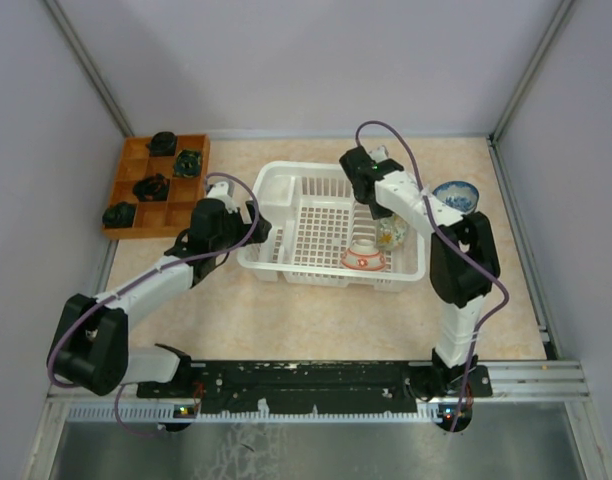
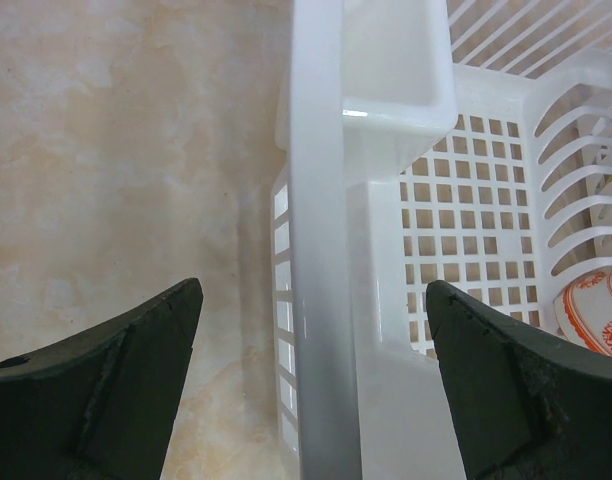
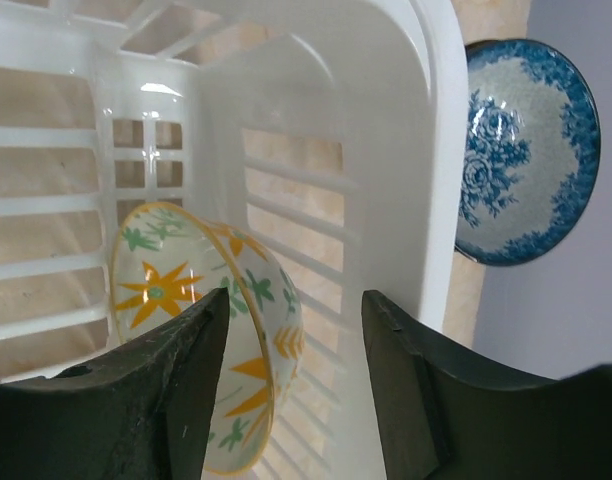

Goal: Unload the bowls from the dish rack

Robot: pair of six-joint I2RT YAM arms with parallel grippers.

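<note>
Beige table (image 1: pixel 316 320), right arm (image 1: pixel 456 262) bent over rack (image 1: pixel 276 182), right end effector (image 3: pixel 296 305) astride bowl (image 3: pixel 166 290)

white dish rack (image 1: pixel 331 225) holds a red-marked bowl (image 1: pixel 365 258) and a tilted orange-flowered bowl (image 3: pixel 176 270); blue-and-white bowl (image 1: pixel 454 194) just outside.

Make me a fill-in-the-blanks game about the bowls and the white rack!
The bowl on the bare table is white and ____.
The bowl with orange flowers lies ____ the dish rack.
The left gripper is wide ____.
The wooden tray holds ____ dark lumps.
Missing words: blue; inside; open; four.
</note>
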